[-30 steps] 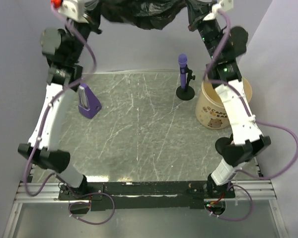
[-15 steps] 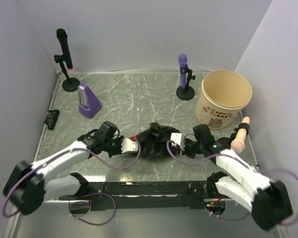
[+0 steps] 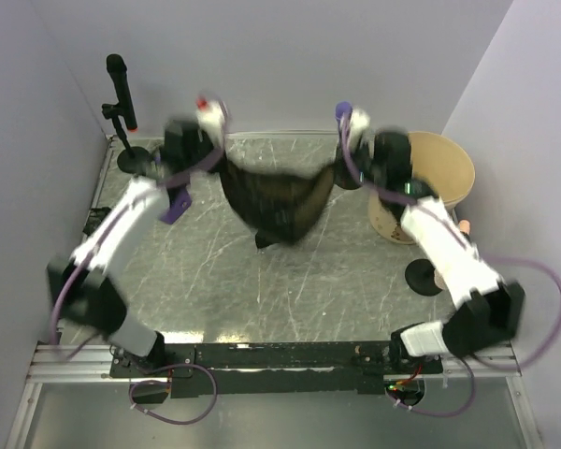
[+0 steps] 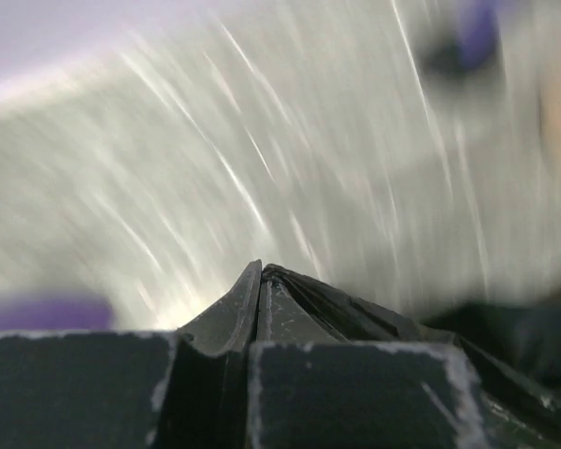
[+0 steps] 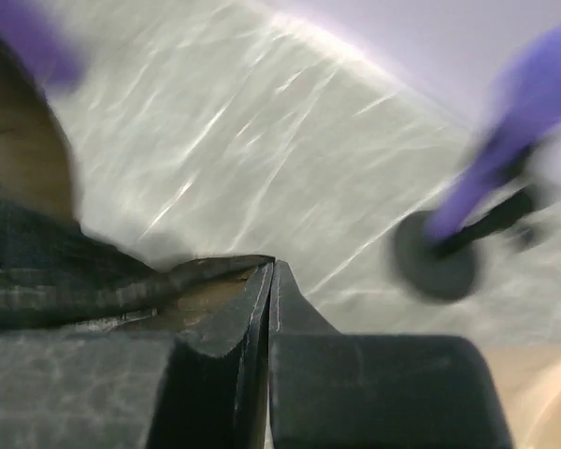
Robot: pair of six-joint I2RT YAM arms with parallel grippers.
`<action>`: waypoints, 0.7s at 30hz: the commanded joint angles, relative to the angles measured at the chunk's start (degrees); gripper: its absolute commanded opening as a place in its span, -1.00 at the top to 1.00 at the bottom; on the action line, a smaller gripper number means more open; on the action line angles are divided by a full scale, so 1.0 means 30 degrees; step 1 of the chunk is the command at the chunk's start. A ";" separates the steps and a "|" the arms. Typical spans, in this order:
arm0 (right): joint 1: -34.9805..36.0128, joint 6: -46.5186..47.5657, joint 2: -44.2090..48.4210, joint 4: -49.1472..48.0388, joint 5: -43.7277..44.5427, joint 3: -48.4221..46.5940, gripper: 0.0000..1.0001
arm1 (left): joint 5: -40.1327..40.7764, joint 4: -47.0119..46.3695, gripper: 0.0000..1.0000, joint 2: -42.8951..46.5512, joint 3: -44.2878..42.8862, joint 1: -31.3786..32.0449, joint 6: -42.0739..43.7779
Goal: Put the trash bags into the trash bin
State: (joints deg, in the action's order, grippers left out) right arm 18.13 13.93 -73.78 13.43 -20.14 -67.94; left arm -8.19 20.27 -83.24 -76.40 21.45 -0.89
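Note:
A black glossy trash bag [image 3: 279,201] hangs stretched between my two grippers above the middle of the table. My left gripper [image 3: 212,148] is shut on its left edge, and the left wrist view shows the film [image 4: 355,313] pinched in the gripper [image 4: 259,274]. My right gripper [image 3: 349,161] is shut on its right edge, and the right wrist view shows the film [image 5: 65,271] running into the gripper [image 5: 270,266]. The tan trash bin [image 3: 453,164] stands at the far right, right of my right gripper and partly hidden by that arm.
A black microphone on a stand [image 3: 120,86] is at the far left. A purple metronome [image 3: 173,210] sits behind my left arm. A purple microphone stand [image 5: 439,253] is near the bin. A black round base [image 3: 421,278] with a pink microphone [image 3: 465,227] is at the right.
Half a second ago both grippers were low near the front edge with the bag crumpled on the table. Now both are up and farther back, with the bag lifted and spread.

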 commanded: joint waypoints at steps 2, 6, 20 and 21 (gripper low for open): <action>-0.1589 -0.3793 -0.6744 0.0706 0.3110 -1.4299 1.00 | 0.0391 0.2203 0.99 -0.6605 -1.5987 -0.3573 -0.5618; -0.1561 -0.4203 -0.7698 -0.2965 0.2264 -1.9834 1.00 | -0.1516 -0.2546 0.99 -0.6773 -1.9861 -0.3899 -0.5330; 0.1465 1.1237 -0.1438 1.1494 -0.9031 0.1157 1.00 | -0.5070 0.9617 0.99 -0.0635 0.4077 0.6324 1.7079; 0.0819 1.0741 0.0810 0.9924 -0.9744 0.2971 1.00 | -0.5906 0.9707 0.99 -0.0844 0.4109 0.6094 1.5226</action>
State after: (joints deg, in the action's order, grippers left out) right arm 26.89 32.95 -74.30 11.44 -30.00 -76.09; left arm -20.36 8.56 -73.25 -72.62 36.12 31.35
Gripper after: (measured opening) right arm 0.004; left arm 0.010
